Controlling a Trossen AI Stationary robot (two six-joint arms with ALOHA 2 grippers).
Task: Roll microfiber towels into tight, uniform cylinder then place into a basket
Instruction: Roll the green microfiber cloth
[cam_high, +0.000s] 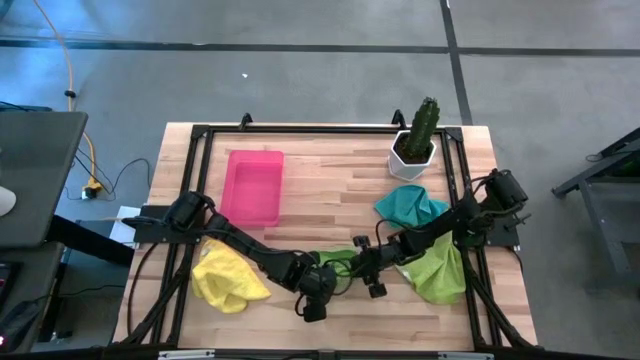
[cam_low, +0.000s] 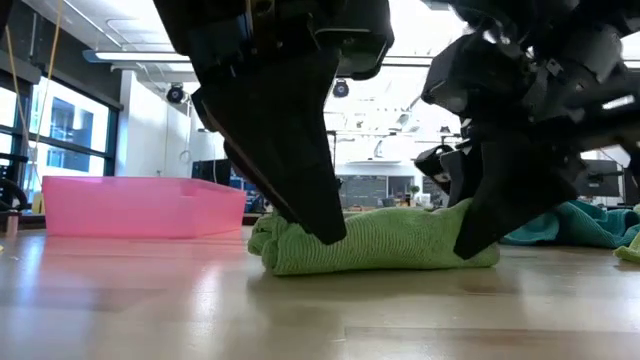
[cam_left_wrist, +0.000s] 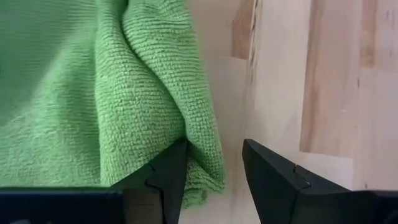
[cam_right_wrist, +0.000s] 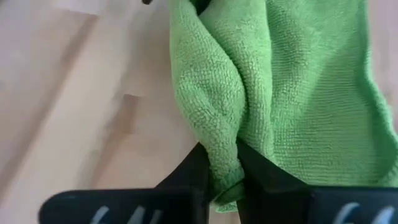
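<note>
Towel (cam_right_wrist: 292, 99) edge pinched in right pincer (cam_right_wrist: 222, 180); left pincer (cam_left_wrist: 214, 180) agape beside it.

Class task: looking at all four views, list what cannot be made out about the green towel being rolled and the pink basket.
- Rolled green towel: in the high view, both grippers cover it; its tightness is unclear.
- Towel ends: cut off by both wrist views' edges.
- Basket: in the low view only its wall shows; the inside is hidden.
- Left gripper: open beside a fold.
</note>
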